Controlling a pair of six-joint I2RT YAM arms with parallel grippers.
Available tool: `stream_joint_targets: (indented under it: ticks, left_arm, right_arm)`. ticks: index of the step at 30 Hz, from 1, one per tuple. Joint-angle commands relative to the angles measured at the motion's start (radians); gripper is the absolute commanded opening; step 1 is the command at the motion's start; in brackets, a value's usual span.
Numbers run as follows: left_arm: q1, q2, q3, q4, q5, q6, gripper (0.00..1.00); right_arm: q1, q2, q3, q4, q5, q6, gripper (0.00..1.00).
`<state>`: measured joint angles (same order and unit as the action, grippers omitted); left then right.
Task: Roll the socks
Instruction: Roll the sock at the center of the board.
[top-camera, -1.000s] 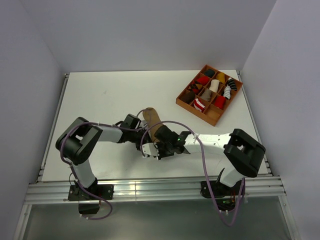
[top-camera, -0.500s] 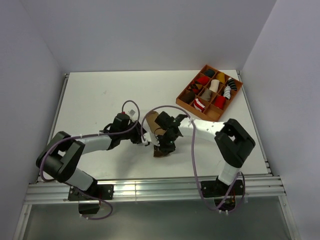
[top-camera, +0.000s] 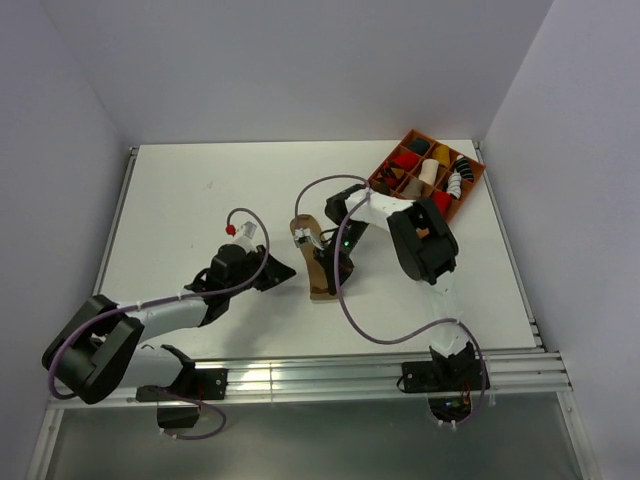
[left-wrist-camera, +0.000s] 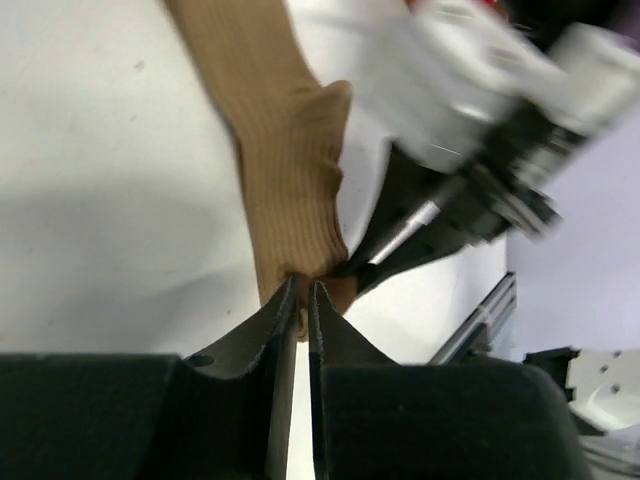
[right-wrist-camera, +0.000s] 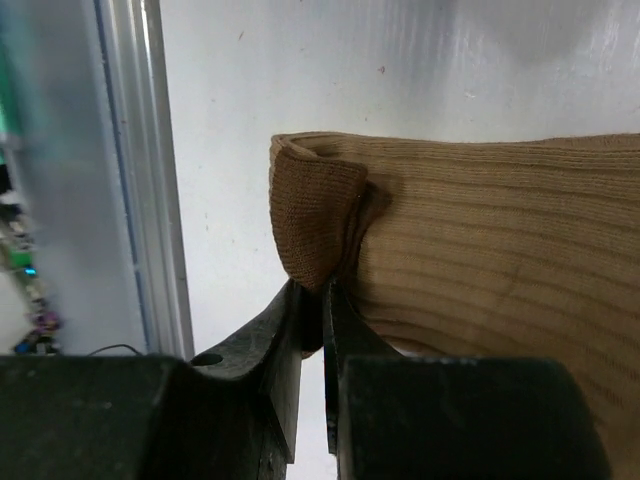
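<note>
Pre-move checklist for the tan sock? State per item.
1. Grip of right tool on tan sock edge: ok.
2. Grip of left tool on the sock's end: not ok; jaws nearly closed in the air, clear of it.
3. Sock flat: not ok; corner folded over by the right tool.
4. Roll started: not ok; sock lies stretched out.
5. Sock apart from tray: ok.

A robotics lab cell: bare white walls (top-camera: 300, 70), plain white table (top-camera: 180, 200), aluminium mounting rail (top-camera: 300, 378) along its edge.
</note>
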<state>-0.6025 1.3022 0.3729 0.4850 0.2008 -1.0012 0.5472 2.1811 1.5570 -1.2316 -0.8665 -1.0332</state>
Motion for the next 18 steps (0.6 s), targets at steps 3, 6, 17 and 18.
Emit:
stream_joint_targets:
  ticks: [3,6,17,18]
  left_arm:
    - [-0.057,-0.035,0.072,0.052,-0.041,0.231,0.15]
    - [-0.088,-0.002,0.101,0.055,-0.02,0.314,0.19]
    - [-0.131,0.267,0.161,0.265,0.158,0.394,0.37]
    - [-0.131,0.285,0.165,0.277,0.187,0.391,0.37]
  right_arm:
    - [-0.01,0.081,0.104,-0.207,-0.081,0.019,0.1]
    - [-0.018,0.108,0.126,-0.207,-0.086,0.059,0.1]
    - [-0.044,0.193,0.161,-0.207,-0.091,0.122,0.09]
    - [-0.049,0.198,0.161,-0.207,-0.098,0.125,0.09]
